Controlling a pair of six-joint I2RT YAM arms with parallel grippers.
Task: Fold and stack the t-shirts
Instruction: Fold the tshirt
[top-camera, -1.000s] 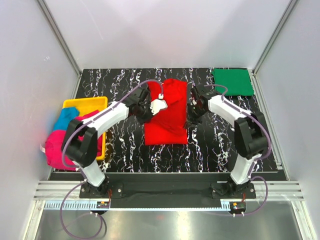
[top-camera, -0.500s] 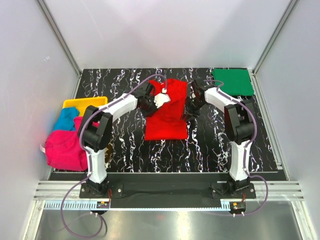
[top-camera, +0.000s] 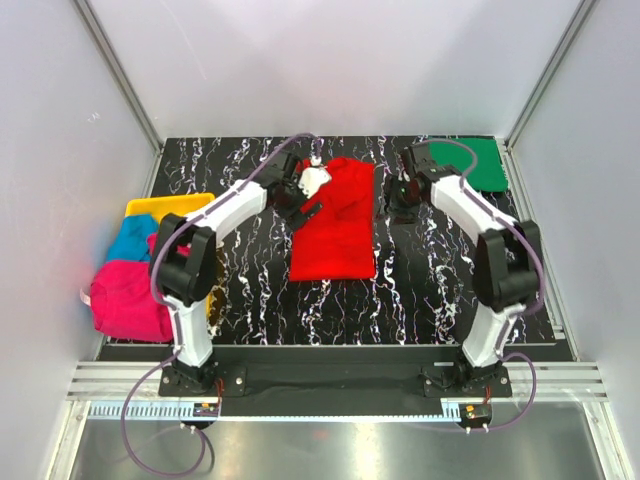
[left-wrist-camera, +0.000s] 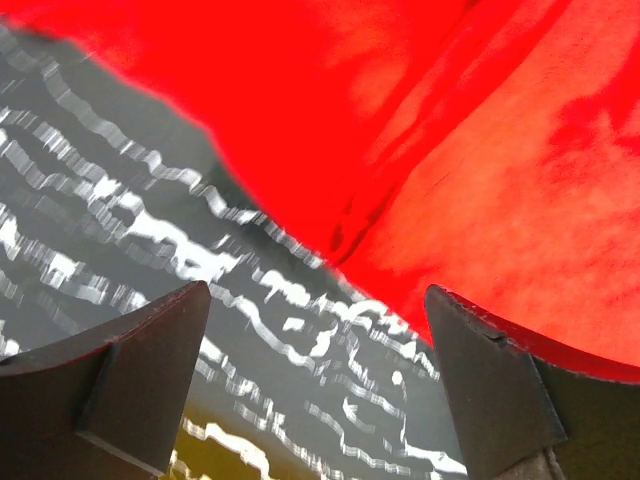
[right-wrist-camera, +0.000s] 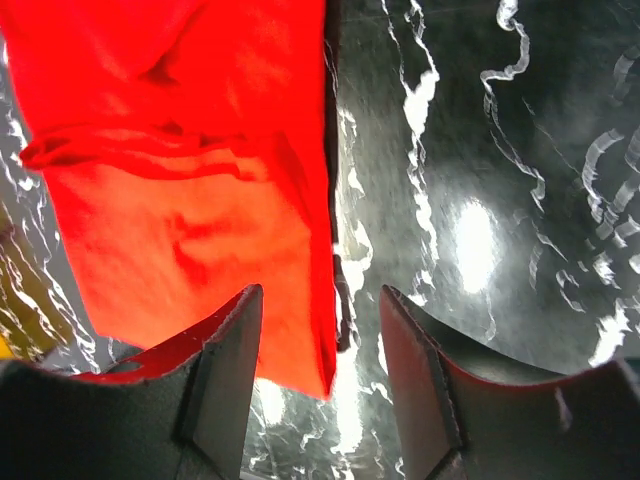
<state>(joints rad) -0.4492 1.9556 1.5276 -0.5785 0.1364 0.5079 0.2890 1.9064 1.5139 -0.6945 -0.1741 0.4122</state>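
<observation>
A bright red t-shirt (top-camera: 337, 225) lies folded lengthwise mid-table, also seen in the left wrist view (left-wrist-camera: 450, 150) and the right wrist view (right-wrist-camera: 190, 190). My left gripper (top-camera: 303, 197) hovers at its far left edge, open (left-wrist-camera: 315, 365), with only table between the fingers. My right gripper (top-camera: 400, 197) hangs off the shirt's far right edge, open (right-wrist-camera: 320, 375); the shirt's edge runs below the gap, not gripped. A dark green t-shirt (top-camera: 465, 163) lies folded at the back right. At the left a magenta pink t-shirt (top-camera: 128, 298) and a turquoise one (top-camera: 130, 238) lie bunched.
A yellow tray (top-camera: 172, 207) stands at the left edge under the bunched pink and turquoise shirts. The black marbled table (top-camera: 420, 290) has metal frame posts and white walls on three sides. A white label (top-camera: 316, 179) shows beside my left gripper.
Both grippers have opened and let go of the red t-shirt. Both have moved toward the back of the table, and the shirt now lies flat.
</observation>
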